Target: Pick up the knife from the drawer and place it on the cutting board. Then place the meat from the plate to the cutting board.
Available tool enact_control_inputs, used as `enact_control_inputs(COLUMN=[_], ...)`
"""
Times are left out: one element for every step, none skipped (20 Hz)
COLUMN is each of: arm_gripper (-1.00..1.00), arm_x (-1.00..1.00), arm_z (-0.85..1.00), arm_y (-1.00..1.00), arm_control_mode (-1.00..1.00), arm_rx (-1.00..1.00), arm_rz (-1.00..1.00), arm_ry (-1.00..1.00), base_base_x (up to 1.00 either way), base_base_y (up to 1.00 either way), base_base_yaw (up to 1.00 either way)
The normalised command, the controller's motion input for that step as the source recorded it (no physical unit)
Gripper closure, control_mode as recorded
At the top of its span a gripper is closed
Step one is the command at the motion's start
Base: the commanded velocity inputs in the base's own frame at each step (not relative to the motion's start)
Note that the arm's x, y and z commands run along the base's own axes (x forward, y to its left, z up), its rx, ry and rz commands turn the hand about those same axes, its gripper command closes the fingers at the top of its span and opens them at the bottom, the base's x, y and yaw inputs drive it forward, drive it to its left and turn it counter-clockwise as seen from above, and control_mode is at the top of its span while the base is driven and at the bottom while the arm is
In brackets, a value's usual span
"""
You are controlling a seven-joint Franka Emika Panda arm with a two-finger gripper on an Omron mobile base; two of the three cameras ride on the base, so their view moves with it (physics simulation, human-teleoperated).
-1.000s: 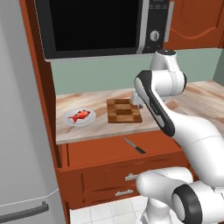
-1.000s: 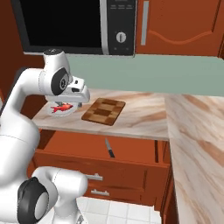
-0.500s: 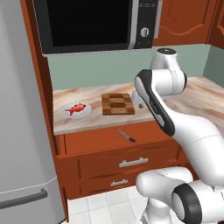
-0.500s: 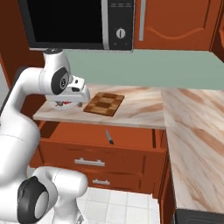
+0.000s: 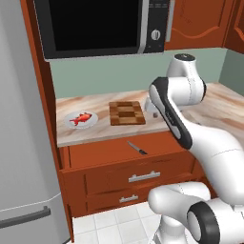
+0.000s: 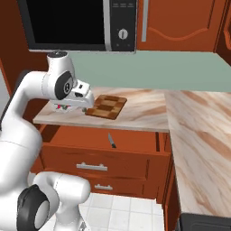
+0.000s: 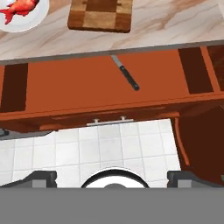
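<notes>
- My gripper (image 7: pixel 112 177) is spread as wide as it goes and holds nothing; the two dark fingertips (image 7: pixel 41 177) sit far apart at the bottom of the hand view, with pale floor tiles (image 7: pixel 87 148) between and beyond them.
- In the right base view my hand (image 6: pixel 80 97) hangs above the left part of the counter, just beside the near left corner of the cutting board, partly covering the plate behind it.
- Looking along my hand, the open drawer (image 7: pixel 78 87) lies straight ahead, its reddish-brown floor bare except for the knife (image 7: pixel 126 73).
- The knife lies flat on the drawer floor, near the counter's edge and a little right of centre, slanted: blade toward the counter, black handle toward the drawer front. My fingers are well apart from it.
- The drawer's silver bar handle (image 7: pixel 109 122) shows at its front panel, nearer to me than the knife.
- Beyond the drawer comes the marbled counter (image 7: pixel 166 22). On it the checkered cutting board (image 7: pixel 101 15) lies flat with nothing on it.
- To the board's left, apart from it, sits the white plate (image 7: pixel 19 24), and the red-orange fish-shaped meat (image 7: pixel 19 8) lies on it.
- From the left base view, the order along the counter runs plate (image 5: pixel 81 119), board (image 5: pixel 126 113), then my arm; the knife (image 5: pixel 137 148) sits in the drawer (image 5: pixel 105 150) below the board.
- Above the counter hangs a dark-fronted microwave (image 5: pixel 95 26) with wooden cabinets (image 5: pixel 198 24) beside it; a grey fridge (image 5: pixel 24 143) stands at the far left.
</notes>
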Motion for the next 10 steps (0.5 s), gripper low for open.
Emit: enact_control_inputs(arm_gripper=[-1.0, -1.0, -1.0, -1.0, -1.0, -1.0, -1.0, -1.0, -1.0, -1.0], arm_x=[0.0, 0.0, -0.01, -0.07, -0.09, 0.0, 0.0, 0.0, 0.0, 0.0], arm_z=[-0.05, -0.08, -0.1, -0.11, -0.16, -0.21, -0.21, -0.28, -0.33, -0.36], arm_y=[-0.47, -0.51, -0.49, -0.59, -0.6, -0.52, -0.54, -0.61, -0.65, -0.61], arm_control_mode=[-1.0, -1.0, -1.0, -1.0, -1.0, -1.0, -1.0, -1.0, -1.0, -1.0], arm_rx=[0.18, 0.2, 0.23, 0.26, 0.28, 0.27, 0.27, 0.27, 0.25, 0.21], arm_rz=[-0.28, -0.27, -0.27, -0.27, -0.28, -0.29, -0.3, -0.31, -0.32, -0.34], arm_ry=[0.0, 0.0, 0.0, 0.0, 0.0, 0.0, 0.0, 0.0, 0.0, 0.0], base_base_x=[0.0, 0.0, 0.0, 0.0, 0.0, 0.0, 0.0, 0.0, 0.0, 0.0], base_base_y=[0.0, 0.0, 0.0, 0.0, 0.0, 0.0, 0.0, 0.0, 0.0, 0.0], base_base_yaw=[0.0, 0.0, 0.0, 0.0, 0.0, 0.0, 0.0, 0.0, 0.0, 0.0])
